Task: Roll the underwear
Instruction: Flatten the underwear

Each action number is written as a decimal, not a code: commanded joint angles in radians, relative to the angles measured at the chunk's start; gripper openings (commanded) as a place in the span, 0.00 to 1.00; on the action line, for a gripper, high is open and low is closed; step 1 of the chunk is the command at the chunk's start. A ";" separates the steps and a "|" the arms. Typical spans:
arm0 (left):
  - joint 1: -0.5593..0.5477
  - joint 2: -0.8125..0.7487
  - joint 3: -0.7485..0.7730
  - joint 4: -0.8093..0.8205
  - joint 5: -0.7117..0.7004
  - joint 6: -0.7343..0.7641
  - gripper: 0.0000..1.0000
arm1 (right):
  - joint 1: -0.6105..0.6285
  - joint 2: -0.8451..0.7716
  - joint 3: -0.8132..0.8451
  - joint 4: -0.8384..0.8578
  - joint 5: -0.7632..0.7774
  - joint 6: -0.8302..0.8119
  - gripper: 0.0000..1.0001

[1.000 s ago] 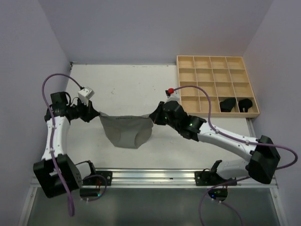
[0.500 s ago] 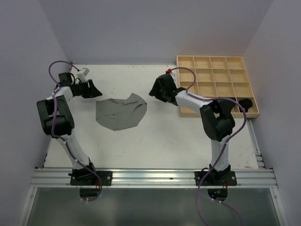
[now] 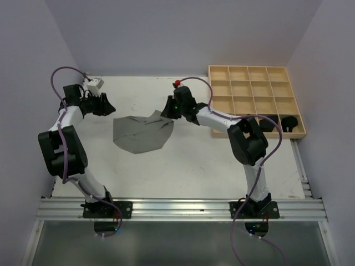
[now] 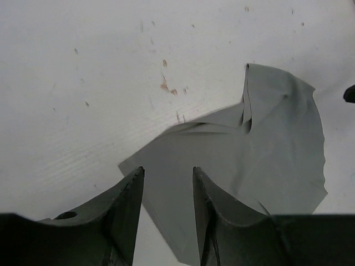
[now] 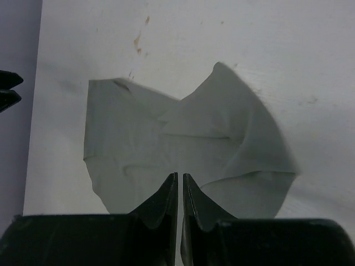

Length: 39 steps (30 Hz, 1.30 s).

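Three cameras, one shared spot.
My overhead view looks down from 6 o'clock, far back; wrist cameras sit close, left facing 1 o'clock, right facing 12, all sharing the crumpled plain grey cloth brief (image 3: pixel 141 133).

Bright, even light — shadows soft and faint; all views sharp, wrist views dark along the bottom.

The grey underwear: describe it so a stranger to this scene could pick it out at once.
On the white table, left of the wooden grid tray, lies one flat, crumpled piece of cloth: the grey underwear. It is the only loose cloth; the two black bundles sit in the tray's compartments.
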 commanded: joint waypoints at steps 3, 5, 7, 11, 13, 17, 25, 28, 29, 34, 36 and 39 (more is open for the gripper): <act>-0.018 -0.017 -0.064 -0.190 0.070 0.161 0.42 | 0.030 0.109 0.067 -0.016 -0.059 -0.065 0.10; -0.026 -0.030 -0.075 -0.235 0.073 0.206 0.43 | 0.033 0.109 0.046 -0.021 -0.039 -0.066 0.06; -0.028 -0.044 -0.086 -0.276 0.069 0.237 0.44 | 0.039 0.097 -0.018 -0.006 -0.027 -0.060 0.05; -0.028 -0.076 -0.104 -0.340 0.054 0.324 0.47 | 0.106 0.040 -0.162 0.011 0.027 -0.036 0.00; -0.029 -0.110 -0.125 -0.362 0.047 0.347 0.47 | 0.145 -0.021 -0.282 0.042 0.049 0.016 0.00; -0.029 -0.162 -0.175 -0.422 0.055 0.417 0.47 | 0.314 -0.136 -0.481 0.178 0.029 0.127 0.00; -0.031 -0.147 -0.210 -0.577 0.097 0.591 0.46 | 0.366 -0.433 -0.517 0.208 0.137 0.110 0.27; -0.031 -0.103 -0.207 -0.591 0.095 0.606 0.46 | 0.317 -0.466 -0.416 0.054 0.211 -0.029 0.33; -0.031 -0.092 -0.204 -0.592 0.098 0.608 0.46 | 0.307 -0.464 -0.398 -0.017 0.226 -0.061 0.33; -0.043 -0.057 -0.207 -0.586 0.107 0.610 0.45 | 0.240 -0.434 -0.379 -0.135 0.225 -0.143 0.28; -0.048 -0.055 -0.215 -0.575 0.103 0.599 0.45 | 0.238 -0.412 -0.385 -0.171 0.213 -0.172 0.28; -0.054 -0.056 -0.215 -0.568 0.097 0.590 0.45 | 0.238 -0.360 -0.382 -0.208 0.147 -0.195 0.33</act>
